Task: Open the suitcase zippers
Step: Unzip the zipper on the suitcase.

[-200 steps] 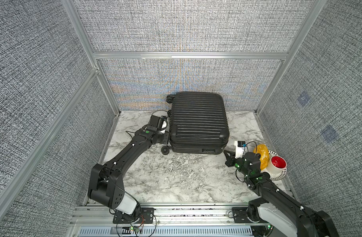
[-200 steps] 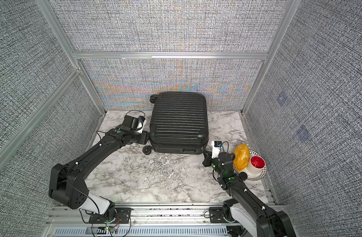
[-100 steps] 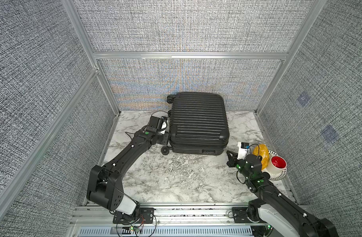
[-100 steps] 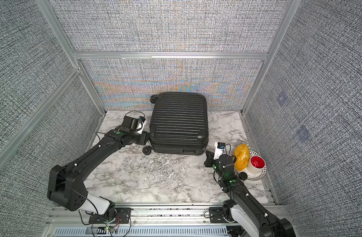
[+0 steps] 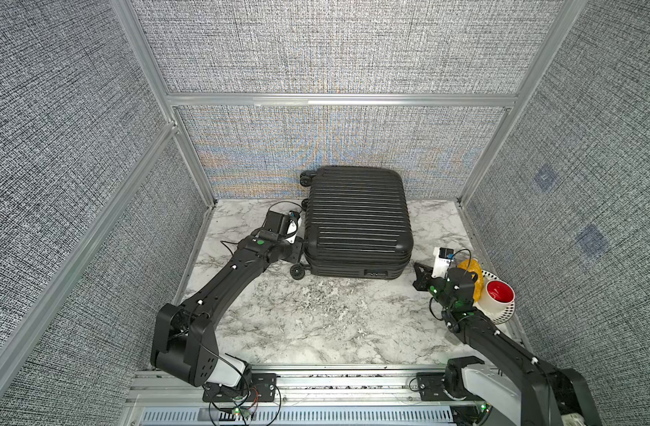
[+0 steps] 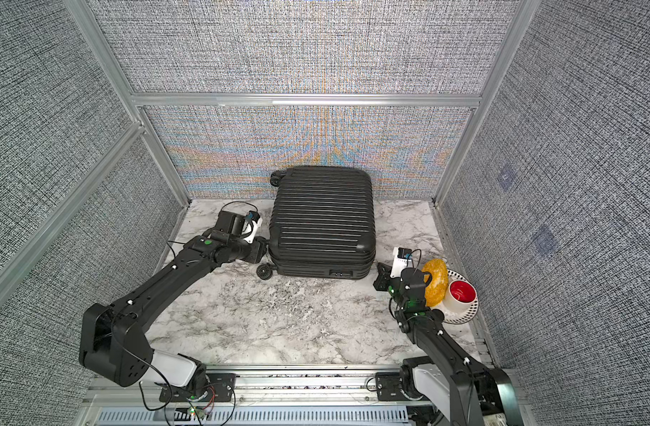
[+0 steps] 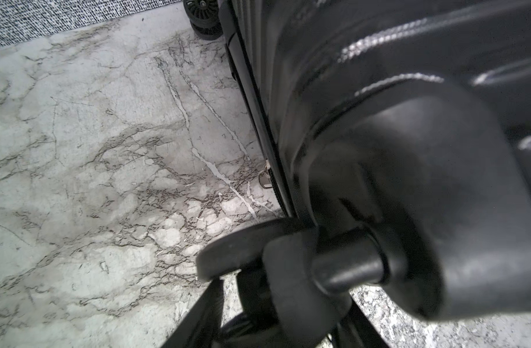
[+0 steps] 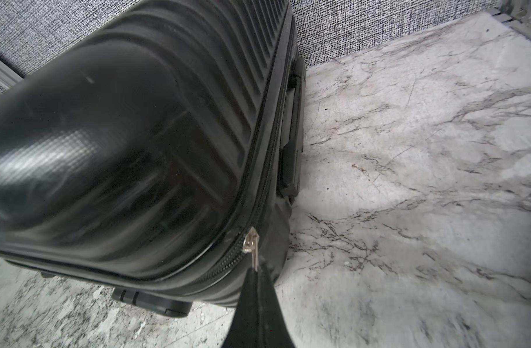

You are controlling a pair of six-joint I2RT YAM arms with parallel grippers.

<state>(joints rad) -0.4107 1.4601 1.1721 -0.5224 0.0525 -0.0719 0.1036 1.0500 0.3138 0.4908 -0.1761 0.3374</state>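
The black ribbed suitcase (image 5: 356,221) (image 6: 321,217) lies flat at the back of the marble table. My right gripper (image 8: 258,272) (image 5: 415,265) is at its near right corner, shut on the small metal pull of a zipper (image 8: 250,241) on the seam track (image 8: 267,180). My left gripper (image 7: 285,292) (image 5: 297,254) is at the case's near left corner, its fingers (image 7: 207,313) closed on a caster wheel (image 7: 300,271). A second metal pull (image 7: 264,177) sits on the seam along the case's left side.
At the right edge a white perforated plate (image 5: 504,313) holds a red cup (image 5: 498,291) and a yellow thing (image 5: 471,273), just behind my right wrist. Grey fabric walls with metal posts close in three sides. Another wheel (image 5: 297,273) sticks out near the left gripper.
My right gripper has drifted a little to the right with the pull in it. The left arm and the suitcase have barely moved.
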